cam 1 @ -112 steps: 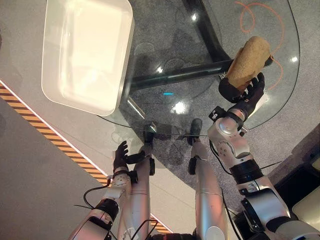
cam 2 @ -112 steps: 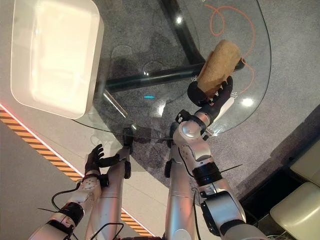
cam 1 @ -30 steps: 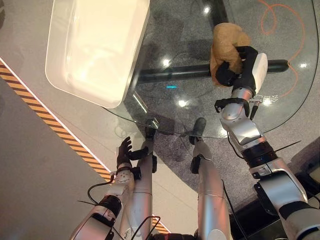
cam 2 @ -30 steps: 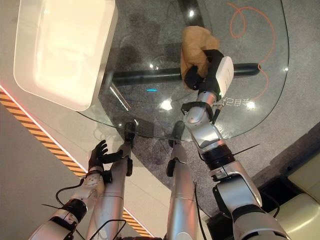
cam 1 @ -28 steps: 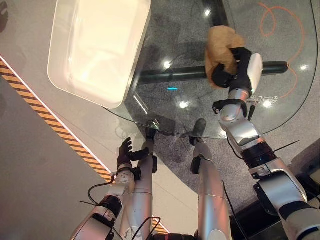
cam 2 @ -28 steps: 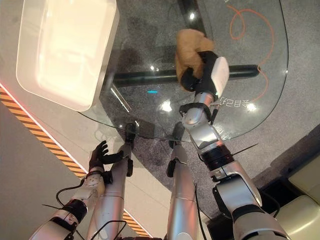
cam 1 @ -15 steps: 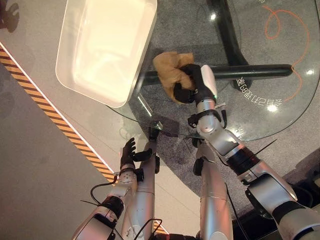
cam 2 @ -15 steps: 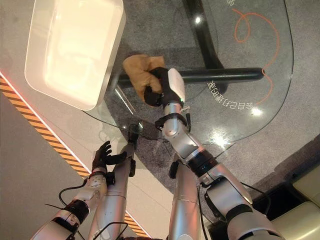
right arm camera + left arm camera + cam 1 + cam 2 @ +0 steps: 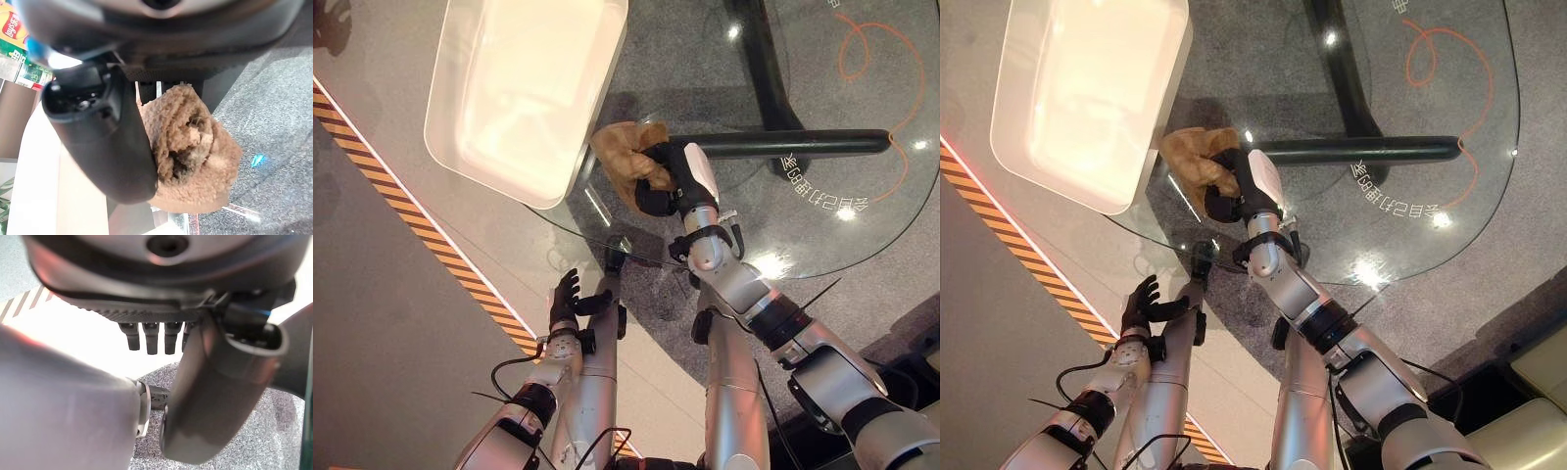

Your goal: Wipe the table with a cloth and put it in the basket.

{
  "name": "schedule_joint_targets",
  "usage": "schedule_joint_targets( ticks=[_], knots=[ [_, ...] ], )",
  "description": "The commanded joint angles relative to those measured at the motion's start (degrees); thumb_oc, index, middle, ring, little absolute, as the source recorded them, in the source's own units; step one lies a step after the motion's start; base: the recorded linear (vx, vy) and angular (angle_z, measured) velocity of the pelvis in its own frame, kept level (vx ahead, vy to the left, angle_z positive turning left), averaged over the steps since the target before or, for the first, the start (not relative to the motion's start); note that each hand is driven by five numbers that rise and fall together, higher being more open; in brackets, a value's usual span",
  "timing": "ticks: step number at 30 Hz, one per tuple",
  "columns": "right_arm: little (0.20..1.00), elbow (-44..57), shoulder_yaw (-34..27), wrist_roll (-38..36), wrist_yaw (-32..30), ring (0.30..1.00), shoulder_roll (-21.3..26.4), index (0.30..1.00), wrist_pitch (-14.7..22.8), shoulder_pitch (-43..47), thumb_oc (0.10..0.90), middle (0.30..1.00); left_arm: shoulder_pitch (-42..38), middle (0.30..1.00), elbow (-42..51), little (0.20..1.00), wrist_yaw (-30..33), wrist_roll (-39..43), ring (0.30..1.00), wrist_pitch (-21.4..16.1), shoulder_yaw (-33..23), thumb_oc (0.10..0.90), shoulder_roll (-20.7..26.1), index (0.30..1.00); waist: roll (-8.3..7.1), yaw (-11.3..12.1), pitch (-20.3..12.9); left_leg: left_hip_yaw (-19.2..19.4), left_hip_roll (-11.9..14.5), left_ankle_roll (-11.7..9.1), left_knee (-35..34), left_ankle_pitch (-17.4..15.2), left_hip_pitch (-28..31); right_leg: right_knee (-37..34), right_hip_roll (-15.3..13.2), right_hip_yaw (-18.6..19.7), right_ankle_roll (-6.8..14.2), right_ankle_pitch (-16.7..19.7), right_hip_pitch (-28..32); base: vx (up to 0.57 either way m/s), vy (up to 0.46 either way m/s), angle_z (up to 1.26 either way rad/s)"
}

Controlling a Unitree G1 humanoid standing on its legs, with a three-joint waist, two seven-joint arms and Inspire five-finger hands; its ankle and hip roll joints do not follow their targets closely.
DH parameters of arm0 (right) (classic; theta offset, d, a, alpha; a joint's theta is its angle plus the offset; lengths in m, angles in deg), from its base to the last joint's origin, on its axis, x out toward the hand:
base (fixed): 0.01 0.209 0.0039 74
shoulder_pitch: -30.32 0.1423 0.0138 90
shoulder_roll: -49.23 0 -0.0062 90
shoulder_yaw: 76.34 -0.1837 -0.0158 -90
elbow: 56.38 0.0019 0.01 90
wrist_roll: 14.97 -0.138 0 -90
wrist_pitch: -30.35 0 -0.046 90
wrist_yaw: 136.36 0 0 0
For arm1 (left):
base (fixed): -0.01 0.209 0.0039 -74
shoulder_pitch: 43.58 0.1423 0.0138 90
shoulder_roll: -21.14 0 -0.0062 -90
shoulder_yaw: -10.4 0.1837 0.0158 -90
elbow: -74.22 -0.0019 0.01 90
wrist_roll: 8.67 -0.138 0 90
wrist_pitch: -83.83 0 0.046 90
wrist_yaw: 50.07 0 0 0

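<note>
1. Tan cloth (image 9: 625, 152), bunched, is clamped in the right hand (image 9: 668, 186), fingers and thumb curled round it.
2. Hand and cloth sit over the glass worktop (image 9: 822, 235), just beside the right rim of the white basket (image 9: 460, 162).
3. Left hand (image 9: 568, 299) hangs low beside the near worktop edge, fingers relaxed and spread, holding nothing.

An orange printed line curls on the glass worktop (image 9: 675, 59) at the far right, while striped floor tape (image 9: 421, 235) runs diagonally at left.
</note>
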Motion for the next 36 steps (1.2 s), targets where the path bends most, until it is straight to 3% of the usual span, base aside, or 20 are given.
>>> schedule_joint_targets(
  ticks=[1,7,12,22,32,33,34,36],
  knots=[
    [0.200,9.4,2.9,1.0,3.4,0.300,-1.9,0.300,6.0,-1.6,0.100,0.300,8.9,0.900,-0.7,0.900,-0.1,-0.3,0.900,1.7,2.9,0.800,-0.6,0.900,0.84,0.0,0.0,4.4,-5.2,4.9,-0.2,-1.7,-0.2,0.5,2.3,0.9,2.6,1.1,-1.2,0.00,0.000,0.00],
    [0.200,11.1,3.5,2.1,8.3,0.300,-0.4,0.300,6.8,-1.7,0.100,0.300,8.9,0.900,-0.8,0.900,-0.5,-0.5,0.900,1.8,2.2,0.800,-0.2,0.900,0.71,-0.3,0.0,4.6,-5.1,4.9,-0.2,-1.7,0.1,0.4,2.3,1.0,2.6,1.0,-1.0,0.00,0.000,0.00],
    [0.200,12.2,4.1,2.6,7.9,0.300,1.1,0.300,5.6,-1.6,0.100,0.300,8.8,0.900,-0.5,0.900,-0.6,-0.3,0.900,2.0,2.1,0.800,0.5,0.900,0.60,-0.4,0.0,4.7,-4.8,4.8,-0.3,-1.7,0.2,0.6,2.3,1.0,2.7,1.0,-1.0,0.00,0.000,0.00],
    [0.200,11.6,0.6,7.3,0.4,0.300,3.7,0.300,3.5,-0.9,0.100,0.300,9.2,0.900,-0.8,0.900,-0.7,0.0,0.900,1.6,2.0,0.800,0.7,0.900,0.55,-0.7,0.0,4.8,-4.6,4.8,-0.1,-1.8,0.4,0.7,2.4,1.1,2.7,1.1,-0.8,0.00,0.000,0.00],
    [0.200,9.3,-7.0,9.7,-9.0,0.300,11.5,0.300,-1.6,1.4,0.100,0.300,10.7,0.900,-1.0,0.900,-1.1,-0.8,0.900,1.0,0.2,0.800,1.3,0.900,-0.13,-1.2,0.0,4.6,-4.5,5.1,-0.5,-2.3,1.1,0.4,3.0,1.5,2.9,1.1,-0.2,-0.01,-0.001,0.00],
    [0.200,8.8,-7.9,9.1,-10.1,0.300,12.9,0.300,-1.9,3.1,0.100,0.300,9.4,0.900,-1.0,0.900,-1.3,-0.6,0.900,0.9,-0.3,0.800,1.6,0.900,-0.34,-1.7,0.0,4.9,-4.8,5.3,-0.9,-0.2,-1.3,-0.2,2.7,1.2,2.5,2.9,-2.4,0.00,0.000,0.00],
    [0.200,8.0,-8.3,8.8,-11.3,0.300,13.5,0.300,-2.1,2.3,0.100,0.300,10.8,0.900,-0.9,0.900,-1.4,-0.6,0.900,0.8,0.0,0.800,1.6,0.900,-0.18,-1.4,0.0,4.5,-4.5,5.1,-0.5,-2.2,0.9,0.4,3.1,1.6,2.9,1.2,-0.5,0.00,0.000,0.00],
    [0.200,6.9,-9.1,8.0,-12.8,0.300,15.3,0.300,-2.2,2.8,0.100,0.300,11.1,0.900,-0.7,0.900,-1.5,-0.7,0.900,0.7,0.0,0.800,1.8,0.900,-0.19,-1.4,0.0,4.4,-4.6,5.2,-0.4,-2.4,0.8,0.4,3.2,1.6,2.9,1.2,-0.6,0.00,-0.016,-0.02]
  ],
)
